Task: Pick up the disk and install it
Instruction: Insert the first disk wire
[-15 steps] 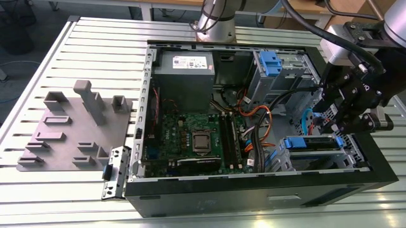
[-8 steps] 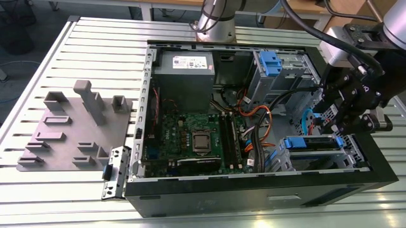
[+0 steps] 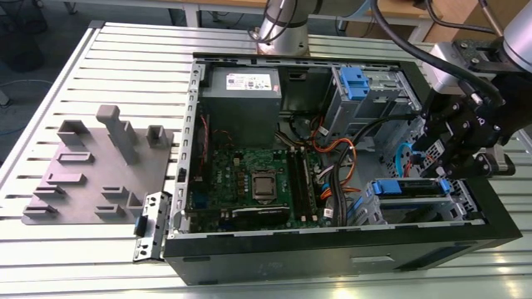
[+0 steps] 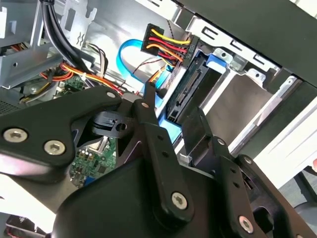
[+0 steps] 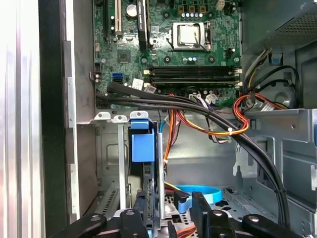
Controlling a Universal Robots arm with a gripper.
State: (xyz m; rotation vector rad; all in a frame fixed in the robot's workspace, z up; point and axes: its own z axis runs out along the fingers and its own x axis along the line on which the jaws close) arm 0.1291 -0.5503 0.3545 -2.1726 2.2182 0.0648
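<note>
Open computer case point(image 3: 349, 249) lies on its side on the slatted metal surface point(image 3: 124, 50). A grey fixture plate point(image 3: 91, 168) with upright blocks sits beside it, toward the exterior view's left.

The disk point(image 3: 407, 188) sits in the drive cage point(image 3: 465, 205) at the case corner nearest the exterior view's right; its blue carrier frame shows at both ends. In the first wrist view the disk point(image 5: 143, 163) stands edge-on in its slot, blue tab on the end. In the second wrist view the disk point(image 4: 184, 94) has a power connector point(image 4: 166, 42) with red, yellow and black wires at its end.

The gripper point(image 3: 453, 146) hangs just above the cage. Cannot tell how far the jaws are apart, or whether they touch the disk.

Motherboard point(image 3: 258, 180) and power-supply box point(image 3: 243, 93) lie exposed inside the case.
</note>
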